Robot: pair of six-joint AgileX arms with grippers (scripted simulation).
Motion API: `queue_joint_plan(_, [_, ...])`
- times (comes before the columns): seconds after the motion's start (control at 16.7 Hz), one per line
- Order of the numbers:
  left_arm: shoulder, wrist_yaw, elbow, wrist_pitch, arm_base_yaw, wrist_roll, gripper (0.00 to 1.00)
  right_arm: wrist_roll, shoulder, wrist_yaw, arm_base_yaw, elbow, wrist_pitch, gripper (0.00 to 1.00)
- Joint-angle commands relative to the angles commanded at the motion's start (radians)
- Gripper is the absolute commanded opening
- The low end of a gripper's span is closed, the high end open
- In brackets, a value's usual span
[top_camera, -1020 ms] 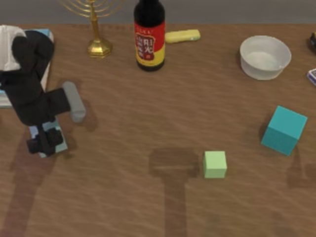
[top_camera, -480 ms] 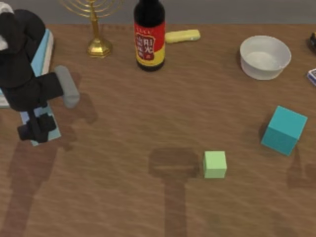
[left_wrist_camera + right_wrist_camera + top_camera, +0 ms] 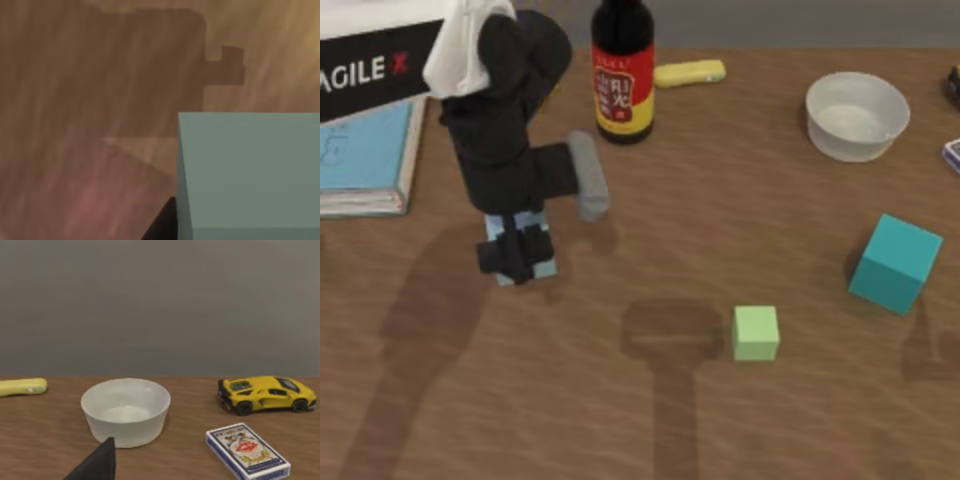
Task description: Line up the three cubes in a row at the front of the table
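The left gripper (image 3: 520, 252), its arm lettered "AGILE X", is clenched on the pale sky-blue cube (image 3: 525, 245) between its jaws above the table (image 3: 640, 420), well left of the light green cube (image 3: 756, 333) and teal cube (image 3: 895, 263).

Open table (image 3: 620, 420) along the front; soy sauce bottle (image 3: 623, 75) and bowl (image 3: 857, 115) at the back.

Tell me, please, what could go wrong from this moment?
The left gripper carries the blue cube; only a small part of it shows, so the grip may be shallow and it could slip. The bottle stands close to the arm and might be knocked. The green cube could be bumped if the blue one is placed too near.
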Motion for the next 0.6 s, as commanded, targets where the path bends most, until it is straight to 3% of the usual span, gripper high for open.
queue_joint_plan(0.3, [0.094, 0.002, 0.184, -0.084, -0.289, -0.097, 0.00, 0.000, 0.000, 0.000, 0.000, 0.000, 0.000, 1.00])
queue_joint_plan(0.42, [0.113, 0.003, 0.226, -0.101, -0.344, -0.122, 0.00, 0.000, 0.000, 0.000, 0.000, 0.000, 0.000, 1.00])
queue_joint_plan(0.6, [0.117, 0.003, 0.237, -0.106, -0.358, -0.129, 0.00, 0.000, 0.000, 0.000, 0.000, 0.000, 0.000, 1.00])
